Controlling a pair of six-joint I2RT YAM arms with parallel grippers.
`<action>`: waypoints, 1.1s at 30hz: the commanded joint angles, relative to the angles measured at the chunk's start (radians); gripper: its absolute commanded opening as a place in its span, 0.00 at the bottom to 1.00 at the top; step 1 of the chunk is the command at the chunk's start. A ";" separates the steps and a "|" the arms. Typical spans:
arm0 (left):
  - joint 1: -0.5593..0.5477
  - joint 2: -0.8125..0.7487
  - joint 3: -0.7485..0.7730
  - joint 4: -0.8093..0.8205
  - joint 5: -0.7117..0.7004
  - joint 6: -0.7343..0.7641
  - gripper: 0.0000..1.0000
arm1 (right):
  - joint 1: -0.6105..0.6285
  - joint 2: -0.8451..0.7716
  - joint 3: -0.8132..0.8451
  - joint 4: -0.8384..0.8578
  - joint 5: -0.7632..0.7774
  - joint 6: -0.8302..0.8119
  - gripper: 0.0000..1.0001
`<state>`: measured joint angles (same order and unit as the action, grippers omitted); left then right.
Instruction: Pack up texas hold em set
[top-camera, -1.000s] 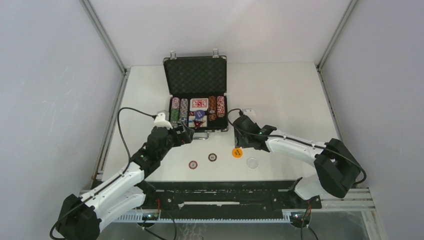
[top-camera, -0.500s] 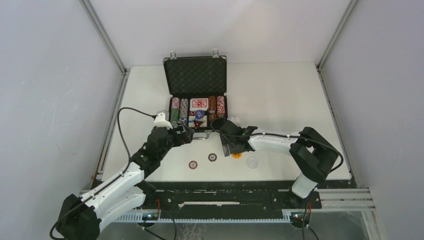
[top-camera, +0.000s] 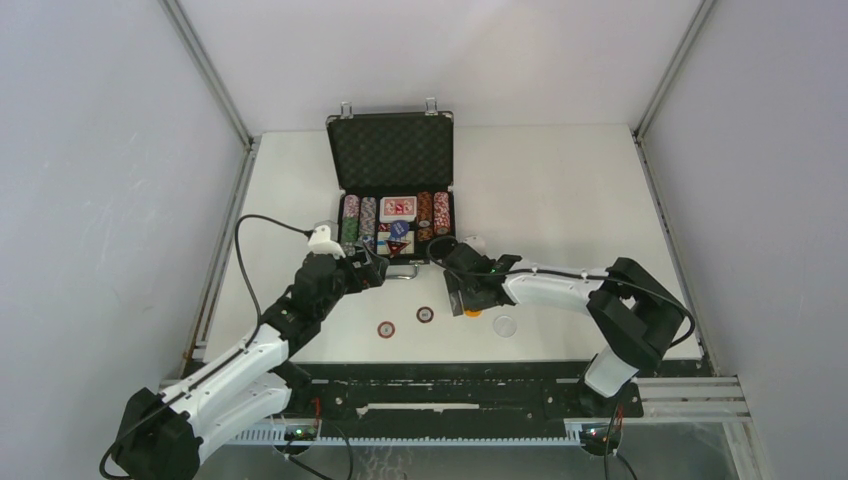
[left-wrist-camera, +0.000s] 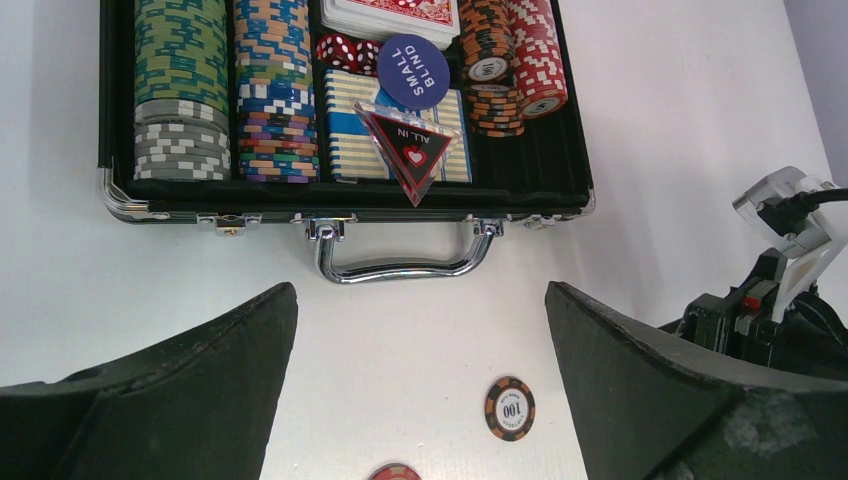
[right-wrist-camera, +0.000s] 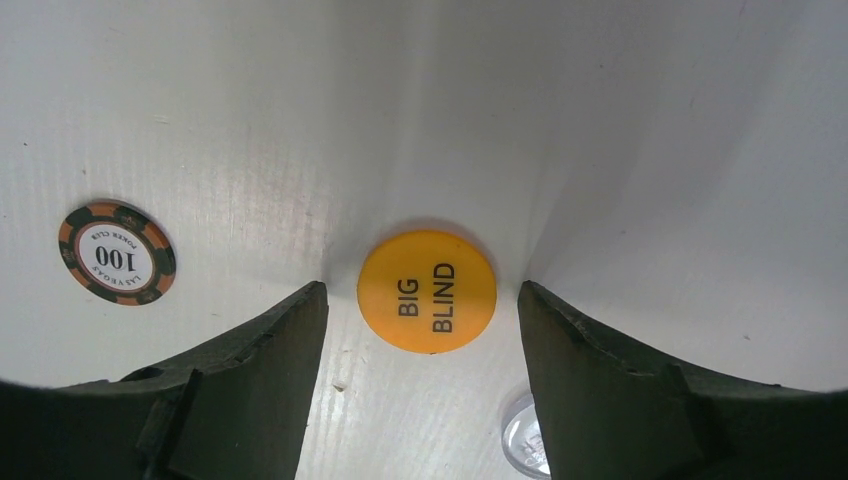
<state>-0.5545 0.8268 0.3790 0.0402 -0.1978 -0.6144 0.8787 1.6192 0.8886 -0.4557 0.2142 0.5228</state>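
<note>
right gripper (right-wrist-camera: 420, 300) spread, straddling orange BIG BLIND button (right-wrist-camera: 427, 291) lying on counter (right-wrist-camera: 600, 120) | left gripper (left-wrist-camera: 420, 300) spread, empty, near open case (left-wrist-camera: 350, 200) handle (left-wrist-camera: 400, 270)

My right gripper (right-wrist-camera: 420, 288) fingers (right-wrist-camera: 250, 390): matt black, grainy-looking. Table (right-wrist-camera: 600, 120): matt white, faint scuffs. BIG BLIND button (right-wrist-camera: 427, 291): smooth orange plastic, low sheen. Case (left-wrist-camera: 270, 198) handle (left-wrist-camera: 400, 266): polished chrome metal; lid (top-camera: 391, 150) lined w/ dimpled black foam. ALL IN marker (left-wrist-camera: 410, 152): clear glossy plastic.
</note>
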 joint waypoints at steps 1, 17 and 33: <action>-0.004 0.006 -0.013 0.041 0.016 -0.010 0.98 | 0.013 -0.030 -0.009 -0.017 -0.009 0.000 0.78; -0.004 0.017 -0.013 0.043 0.015 -0.010 0.98 | 0.033 0.027 -0.020 0.008 0.012 0.013 0.61; -0.005 0.015 -0.011 0.044 0.018 -0.009 0.98 | 0.023 -0.065 0.020 -0.016 0.033 -0.008 0.56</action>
<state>-0.5545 0.8444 0.3790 0.0429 -0.1955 -0.6140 0.9035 1.6100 0.8845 -0.4610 0.2382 0.5217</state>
